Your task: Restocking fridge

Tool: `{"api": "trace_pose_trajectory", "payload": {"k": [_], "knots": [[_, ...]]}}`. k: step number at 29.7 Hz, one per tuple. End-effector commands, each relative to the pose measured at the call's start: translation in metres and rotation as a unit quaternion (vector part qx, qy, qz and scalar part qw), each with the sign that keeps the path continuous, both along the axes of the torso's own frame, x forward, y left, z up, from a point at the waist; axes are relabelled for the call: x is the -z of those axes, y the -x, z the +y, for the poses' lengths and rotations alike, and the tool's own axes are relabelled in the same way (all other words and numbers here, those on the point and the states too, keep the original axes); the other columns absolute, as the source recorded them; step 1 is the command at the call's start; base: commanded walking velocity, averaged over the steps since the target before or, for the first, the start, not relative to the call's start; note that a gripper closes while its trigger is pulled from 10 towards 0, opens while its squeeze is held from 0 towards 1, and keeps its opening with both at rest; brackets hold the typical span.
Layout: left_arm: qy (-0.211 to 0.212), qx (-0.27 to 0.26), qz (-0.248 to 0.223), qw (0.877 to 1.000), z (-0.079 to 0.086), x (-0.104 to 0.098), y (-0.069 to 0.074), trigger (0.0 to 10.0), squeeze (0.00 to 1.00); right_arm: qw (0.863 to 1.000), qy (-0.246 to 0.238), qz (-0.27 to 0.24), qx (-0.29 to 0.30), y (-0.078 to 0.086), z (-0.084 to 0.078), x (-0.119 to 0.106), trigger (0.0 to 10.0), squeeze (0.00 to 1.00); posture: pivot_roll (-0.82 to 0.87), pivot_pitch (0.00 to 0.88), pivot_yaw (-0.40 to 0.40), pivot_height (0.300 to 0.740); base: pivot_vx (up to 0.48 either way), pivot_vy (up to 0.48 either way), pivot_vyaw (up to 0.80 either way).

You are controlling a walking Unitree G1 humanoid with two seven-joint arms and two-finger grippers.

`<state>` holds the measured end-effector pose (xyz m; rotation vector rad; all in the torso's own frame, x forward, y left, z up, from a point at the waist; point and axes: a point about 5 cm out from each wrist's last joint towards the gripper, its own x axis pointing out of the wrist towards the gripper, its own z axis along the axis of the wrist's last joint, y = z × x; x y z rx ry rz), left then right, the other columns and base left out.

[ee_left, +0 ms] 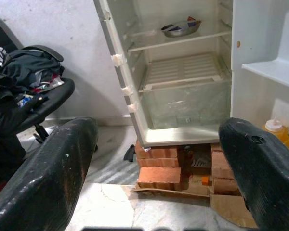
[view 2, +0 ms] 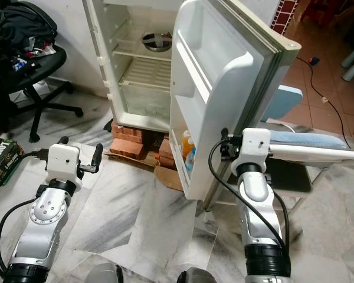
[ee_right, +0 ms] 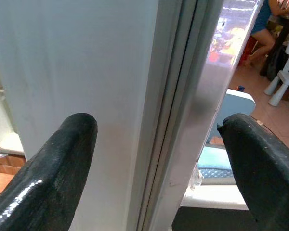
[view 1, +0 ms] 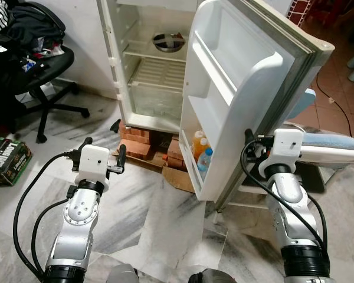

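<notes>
Three bottles (view 1: 201, 154) stand in the open fridge door's (view 1: 242, 88) lowest shelf. The right gripper (ee_right: 156, 159), fingers wide apart, straddles the door's edge without clamping it. The left gripper (ee_left: 154, 168), equally spread, holds nothing, facing a bowl (ee_left: 180, 29) inside the fridge (view 1: 150, 59) above bricks (ee_left: 159, 168).

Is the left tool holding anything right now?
No: in the left wrist view the left tool has its two fingers spread wide with nothing between them, just the open fridge ahead.
</notes>
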<state>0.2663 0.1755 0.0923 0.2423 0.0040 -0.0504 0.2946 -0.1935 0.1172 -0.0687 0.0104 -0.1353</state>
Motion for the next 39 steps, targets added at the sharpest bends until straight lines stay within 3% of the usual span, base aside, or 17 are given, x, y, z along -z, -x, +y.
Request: {"api": "trace_pose_trajectory", "payload": {"k": [1,3,6,9,10,13,14,15,16,17,24,27,28,33,36,37,39], "knots": [[-0.001,-0.001,-0.004,1.0,0.002,-0.004,0.0,10.0,0.0,1.0,-0.012,-0.014,0.0,-0.004,-0.001,-0.005,10.0,0.0,0.01,0.063,-0.047,0.74,0.0,0.0,0.0],[-0.001,0.001,-0.003,1.0,0.001,-0.004,0.0,10.0,0.0,0.998,-0.043,-0.031,-0.03,-0.01,0.008,-0.012,10.0,0.0,0.01,0.063,-0.046,0.74,0.0,0.0,0.0],[-0.002,0.006,-0.002,1.0,0.0,-0.003,-0.001,10.0,0.0,0.98,-0.118,-0.055,-0.149,-0.021,0.036,-0.031,10.0,0.0,0.0,0.06,-0.042,0.74,0.0,0.0,0.0],[-0.002,0.006,-0.002,1.0,-0.001,-0.003,-0.001,10.0,0.0,0.965,-0.162,-0.061,-0.195,-0.021,0.045,-0.039,10.0,0.0,0.01,0.059,-0.044,0.74,0.0,0.0,0.0],[-0.001,0.006,-0.001,1.0,-0.001,-0.003,-0.001,10.0,0.0,0.945,-0.201,-0.062,-0.252,-0.017,0.056,-0.045,10.0,0.0,0.01,0.058,-0.046,0.74,0.0,0.0,0.0],[0.0,0.006,-0.001,1.0,-0.002,-0.002,-0.001,10.0,0.0,0.901,-0.26,-0.061,-0.341,-0.003,0.072,-0.053,10.0,0.0,0.01,0.059,-0.05,0.74,0.0,0.0,0.0],[0.001,0.006,0.0,1.0,-0.002,-0.002,0.0,10.0,0.0,0.859,-0.293,-0.058,-0.415,0.012,0.085,-0.06,10.0,0.0,0.01,0.059,-0.05,0.74,0.0,0.0,0.0],[0.001,0.006,0.0,1.0,-0.002,-0.002,0.0,10.0,0.0,0.859,-0.293,-0.058,-0.415,0.012,0.085,-0.06,10.0,0.0,0.01,0.059,-0.05,0.74,0.0,0.0,0.0],[0.002,0.007,0.002,1.0,-0.002,-0.001,0.001,10.0,0.0,0.822,-0.312,-0.047,-0.475,0.028,0.095,-0.061,10.0,0.0,0.0,0.06,-0.053,0.74,0.0,0.0,0.0],[0.002,0.008,0.003,1.0,-0.003,-0.001,0.001,10.0,0.0,0.813,-0.313,-0.035,-0.489,0.033,0.097,-0.057,10.0,0.0,0.0,0.059,-0.053,0.74,0.0,0.0,0.0],[0.003,0.011,0.004,1.0,-0.004,0.0,0.002,10.0,0.0,0.828,-0.303,0.009,-0.472,0.034,0.092,-0.036,10.0,0.0,0.0,0.062,-0.049,0.74,0.0,0.0,0.0],[0.002,0.013,0.006,1.0,-0.004,0.0,0.002,10.0,0.0,0.844,-0.28,0.033,-0.456,0.035,0.085,-0.027,10.0,0.0,0.0,0.064,-0.047,0.74,0.0,0.0,0.0],[0.002,0.013,0.006,1.0,-0.004,0.0,0.002,10.0,0.0,0.861,-0.253,0.049,-0.439,0.035,0.08,-0.019,10.0,0.0,0.0,0.065,-0.048,0.74,0.0,0.0,0.0],[0.002,0.014,0.007,1.0,-0.004,0.001,0.003,10.0,0.0,0.875,-0.228,0.063,-0.423,0.037,0.077,-0.008,10.0,0.0,0.0,0.064,-0.049,0.74,0.0,0.0,0.0],[0.002,0.013,0.007,1.0,-0.003,0.001,0.002,10.0,0.0,0.905,-0.178,0.076,-0.378,0.035,0.073,0.006,10.0,0.0,0.0,0.063,-0.049,0.74,0.0,0.0,0.0],[0.004,0.012,0.007,1.0,-0.003,0.001,0.002,10.0,0.0,0.921,-0.144,0.074,-0.353,0.033,0.07,0.01,10.0,0.0,0.0,0.058,-0.05,0.74,0.0,0.0,0.0],[0.009,0.007,0.012,1.0,-0.002,0.002,0.002,10.0,0.0,0.936,-0.122,0.069,-0.322,0.031,0.068,0.014,10.0,0.0,0.0,0.05,-0.051,0.74,0.0,0.0,0.0]]}}
